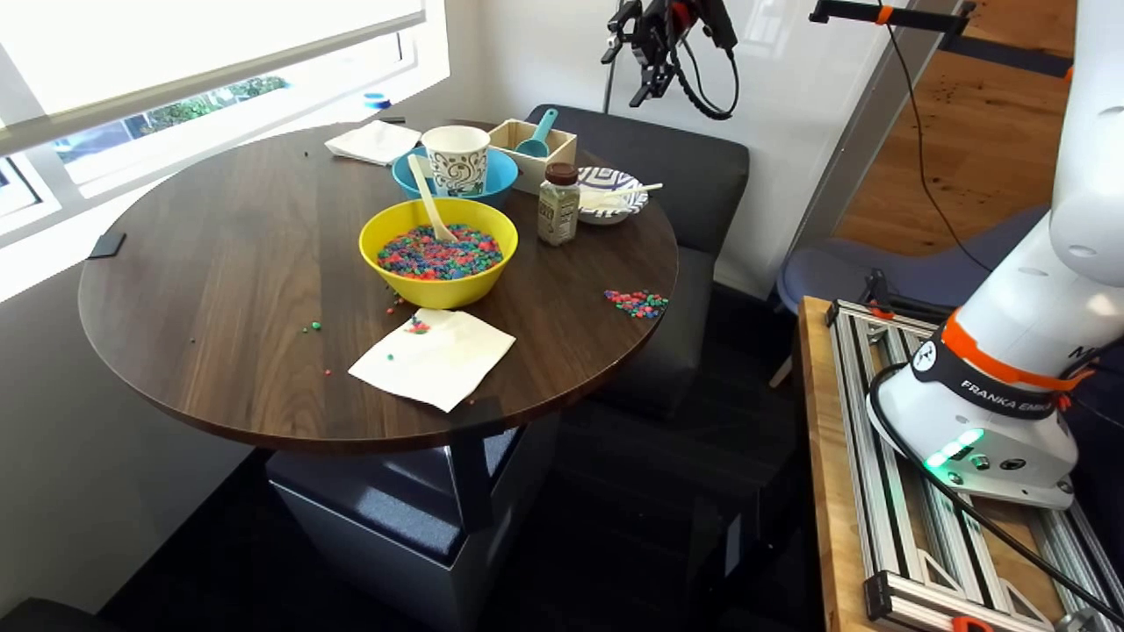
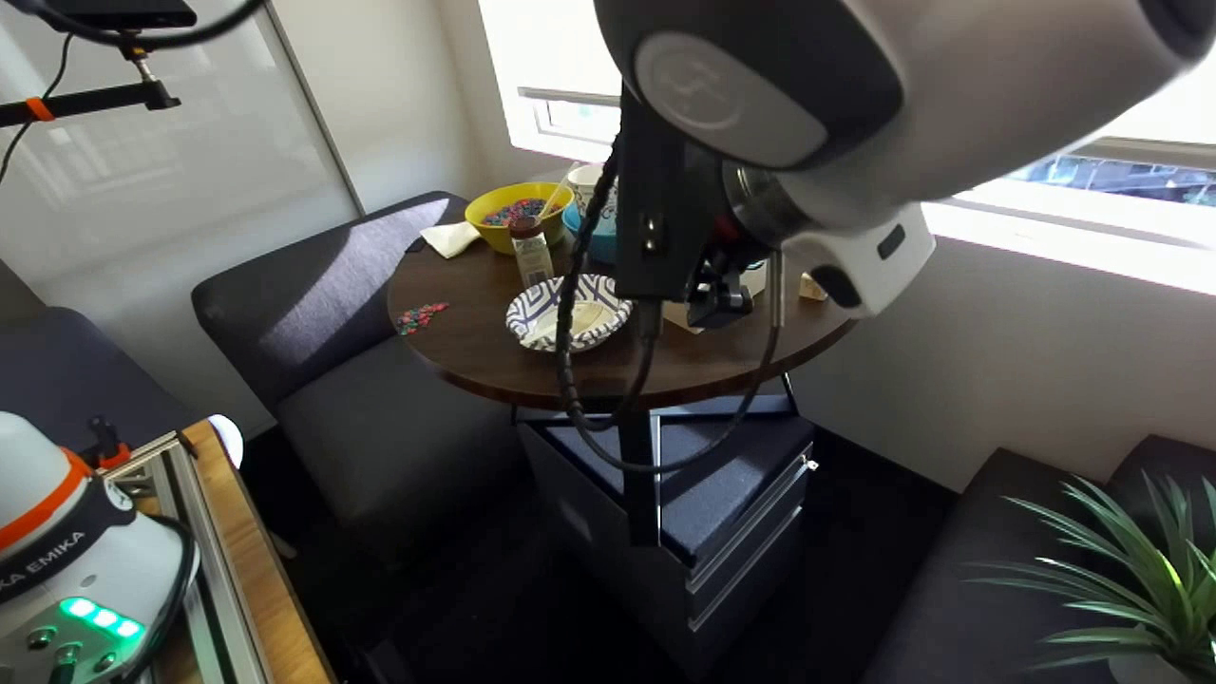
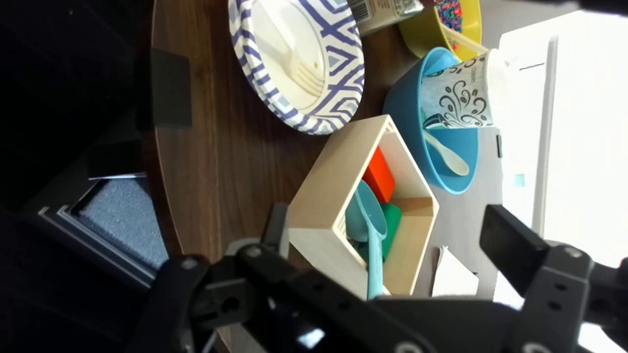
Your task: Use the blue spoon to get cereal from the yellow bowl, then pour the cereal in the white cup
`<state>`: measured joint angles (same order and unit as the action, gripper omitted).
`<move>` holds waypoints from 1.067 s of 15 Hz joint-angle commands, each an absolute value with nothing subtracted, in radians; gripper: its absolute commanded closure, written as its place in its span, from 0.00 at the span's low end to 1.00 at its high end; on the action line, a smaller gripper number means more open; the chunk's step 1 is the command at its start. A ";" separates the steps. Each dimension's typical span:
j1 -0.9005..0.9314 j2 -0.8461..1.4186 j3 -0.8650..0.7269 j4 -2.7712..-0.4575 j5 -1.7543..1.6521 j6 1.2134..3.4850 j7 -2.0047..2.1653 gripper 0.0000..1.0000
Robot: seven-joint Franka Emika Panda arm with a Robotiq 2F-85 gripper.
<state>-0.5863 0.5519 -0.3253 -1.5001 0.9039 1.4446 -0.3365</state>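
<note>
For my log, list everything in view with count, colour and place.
Table: 1, brown, by window
Box: 1, pale, on table
Blue spoon: 1, light blue, in box
Items: 2, red and green, in box
Yellow bowl: 1, yellow, on table
Blue bowl: 1, blue, on table
Napkins: 2, white, on table
Cereal: many, multicoloured, in yellow bowl, on table, on napkin
White cup: 1, printed white, in blue bowl
Small spoons: 2, cream, one in each bowl
Jar: 1, brown lid, on table
Patterned dish: 1, white and purple, on table
Fork: 1, cream, in patterned dish
Drawer unit: 1, dark, under table
Seats: several, dark, near table
Plant: 1, green, near seats
Robot arm: 1, white, beside table
Gripper: 1, black, open, facing box
</note>
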 commanded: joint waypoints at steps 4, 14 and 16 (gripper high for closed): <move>-0.631 0.680 -0.258 -1.351 0.901 1.413 -0.269 0.00; -0.717 0.846 -0.126 -1.207 1.025 1.398 -0.494 0.00; -0.742 0.888 -0.104 -1.169 1.102 1.431 -0.510 0.00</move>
<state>-0.6845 0.7995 -0.1503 -1.2627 1.0012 1.4097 -0.4792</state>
